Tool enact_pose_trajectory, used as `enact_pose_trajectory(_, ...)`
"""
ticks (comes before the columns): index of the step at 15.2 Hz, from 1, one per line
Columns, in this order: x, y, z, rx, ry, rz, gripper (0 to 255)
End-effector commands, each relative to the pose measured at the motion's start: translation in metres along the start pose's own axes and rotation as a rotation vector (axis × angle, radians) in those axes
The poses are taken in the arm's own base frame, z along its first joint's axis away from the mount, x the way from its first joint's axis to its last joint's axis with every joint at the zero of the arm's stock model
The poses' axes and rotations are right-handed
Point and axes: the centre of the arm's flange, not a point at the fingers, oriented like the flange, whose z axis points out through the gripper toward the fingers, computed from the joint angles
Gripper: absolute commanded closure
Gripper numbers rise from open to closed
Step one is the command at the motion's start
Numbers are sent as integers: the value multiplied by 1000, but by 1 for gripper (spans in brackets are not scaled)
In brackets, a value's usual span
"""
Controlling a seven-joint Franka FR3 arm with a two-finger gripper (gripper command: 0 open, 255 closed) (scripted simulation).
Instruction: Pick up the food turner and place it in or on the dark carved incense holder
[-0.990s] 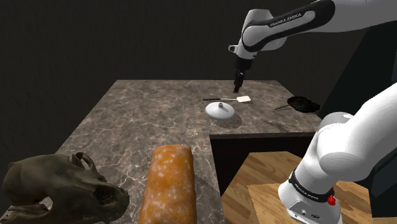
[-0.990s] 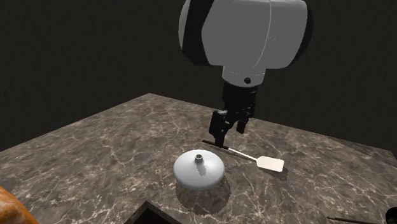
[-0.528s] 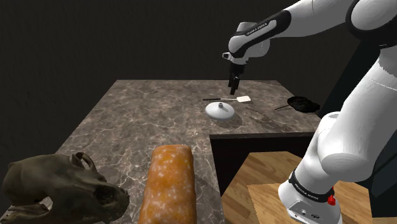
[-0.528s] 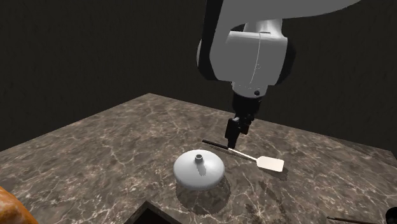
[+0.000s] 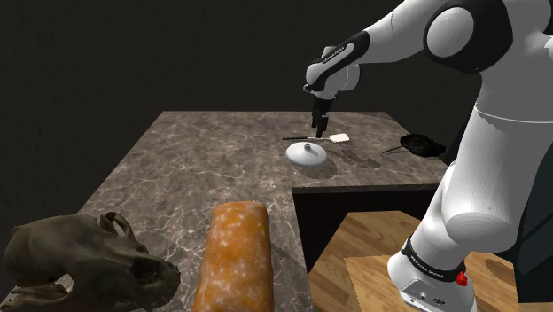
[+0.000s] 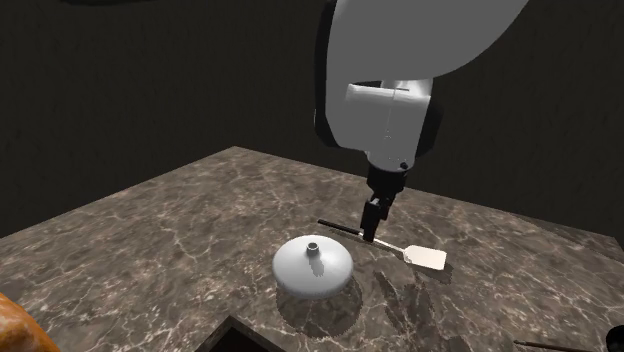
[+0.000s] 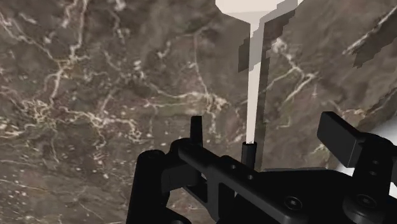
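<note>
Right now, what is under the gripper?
The turner lies flat on the marble counter beneath the open gripper, its pale shaft running out from under it. The gripper covers part of the dark handle, so contact there cannot be judged.

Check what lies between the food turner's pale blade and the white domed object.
Nothing lies there. In the second exterior view, a bare stretch of marbled countertop separates the food turner's blade from the white domed object.
</note>
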Motion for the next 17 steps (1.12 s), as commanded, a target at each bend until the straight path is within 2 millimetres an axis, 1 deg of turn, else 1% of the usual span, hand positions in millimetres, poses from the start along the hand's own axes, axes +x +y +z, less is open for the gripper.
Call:
enact_pose_trajectory(1,0,0,10,0,0,-1,0)
enact_pose_trajectory(3,0,0,18,0,0,-1,0)
enact_pose_trajectory(11,0,0,18,0,0,-1,0)
enact_pose_trajectory(12,0,0,18,0,0,-1,255)
enact_pose_trajectory(17,0,0,18,0,0,-1,255)
